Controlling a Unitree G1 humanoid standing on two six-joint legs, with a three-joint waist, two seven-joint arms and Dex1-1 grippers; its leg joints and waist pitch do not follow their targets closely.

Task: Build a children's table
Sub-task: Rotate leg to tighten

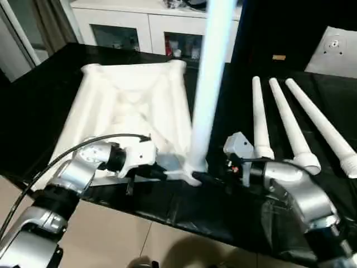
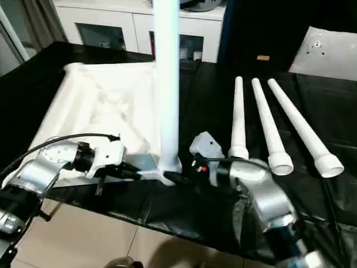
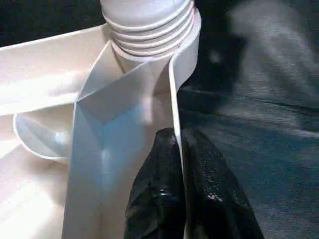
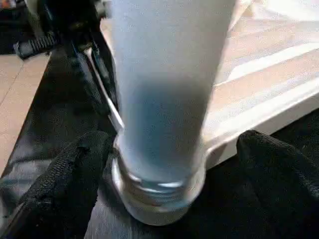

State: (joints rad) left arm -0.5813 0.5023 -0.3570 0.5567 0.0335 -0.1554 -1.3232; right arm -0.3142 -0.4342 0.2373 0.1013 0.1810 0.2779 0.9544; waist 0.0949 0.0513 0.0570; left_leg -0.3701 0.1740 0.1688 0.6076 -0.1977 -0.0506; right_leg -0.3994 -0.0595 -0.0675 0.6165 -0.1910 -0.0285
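Tabletop (image 1: 131, 111) is lying upside down, ribbed underside up, on the desk (image 1: 50, 95), which is covered in black sheeting. One leg (image 1: 209, 78) is standing upright in the near corner socket (image 1: 192, 170) on the robot's right side of the tabletop; its threaded end is sitting partly in the socket, with thread rings showing above the rim in the left wrist view.

Left gripper (image 3: 182, 199) is reaching in from the left at the near edge. Its fingers (image 3: 154, 199) are pressed together, clamped on the thin side wall of the tabletop just beside the socket, one finger on each face of the wall.

Right gripper (image 4: 169, 174) is coming in from the right at the base of the upright leg. Its fingers (image 4: 65, 184) are standing wide apart, one on either side of the leg's foot. Whether either is touching the leg cannot be told from the wrist view; a gap is showing on both sides.

Three more legs (image 1: 290, 120) are lying on the desk to the right of the tabletop, side by side, wide ends toward the robot, fanning slightly apart. The nearest of them is lying just beyond the right forearm.

A white cabinet (image 1: 150, 28) with glass doors is standing behind the desk. A flat white board (image 1: 334, 53) is lying at the far right.
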